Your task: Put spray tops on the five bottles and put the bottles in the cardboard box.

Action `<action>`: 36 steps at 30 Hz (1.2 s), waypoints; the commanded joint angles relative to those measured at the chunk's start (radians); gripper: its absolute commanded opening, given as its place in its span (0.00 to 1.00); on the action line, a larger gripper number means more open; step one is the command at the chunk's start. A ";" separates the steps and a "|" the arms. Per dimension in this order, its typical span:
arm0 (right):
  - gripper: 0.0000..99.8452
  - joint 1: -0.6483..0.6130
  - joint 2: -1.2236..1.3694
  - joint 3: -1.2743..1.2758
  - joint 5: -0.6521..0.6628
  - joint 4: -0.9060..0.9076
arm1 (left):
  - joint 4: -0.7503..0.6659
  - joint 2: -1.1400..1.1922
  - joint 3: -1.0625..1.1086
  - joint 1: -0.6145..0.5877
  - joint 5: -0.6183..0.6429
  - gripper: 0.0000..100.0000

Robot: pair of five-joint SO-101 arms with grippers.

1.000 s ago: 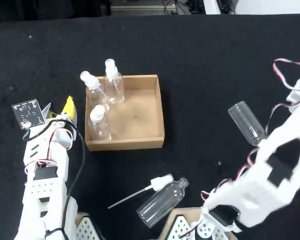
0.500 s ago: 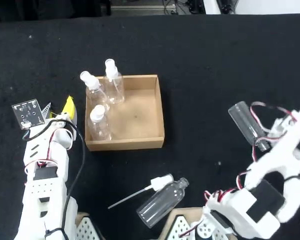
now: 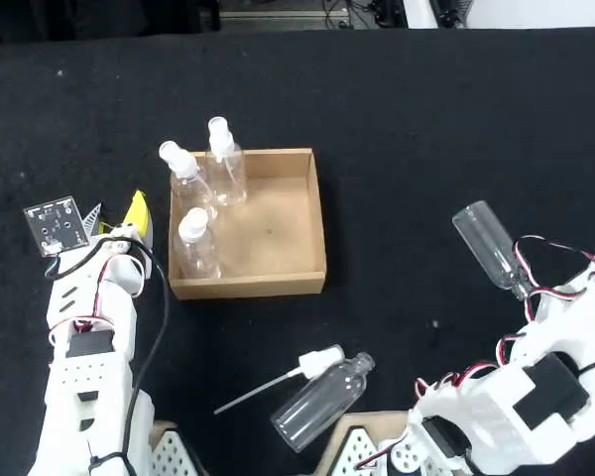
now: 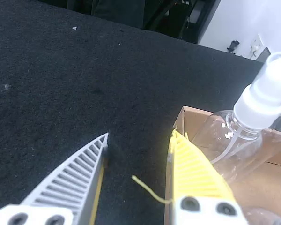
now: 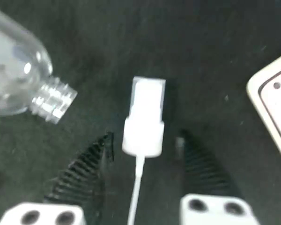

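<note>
While the left tool gapes by the box, the right tool straddles a spray top, spread.

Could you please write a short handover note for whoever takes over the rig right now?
Left gripper: open, empty, beside the cardboard box.
Right gripper: open, straddling a loose spray top next to an uncapped bottle.
Done: three capped bottles stand in the box.
To do: cap that bottle and the second uncapped bottle, whose spray top lies beside it; box both.
</note>
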 commanded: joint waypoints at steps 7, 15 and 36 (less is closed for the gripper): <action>0.22 -0.098 -0.015 -0.285 0.017 0.301 | -0.028 -0.021 -0.018 0.007 -0.006 0.19; 0.19 -0.242 -0.015 -0.277 0.020 0.345 | -0.028 -0.021 -0.018 0.007 -0.006 0.19; 0.29 -0.433 0.147 -0.344 0.298 0.091 | -0.028 -0.021 -0.018 0.007 -0.006 0.19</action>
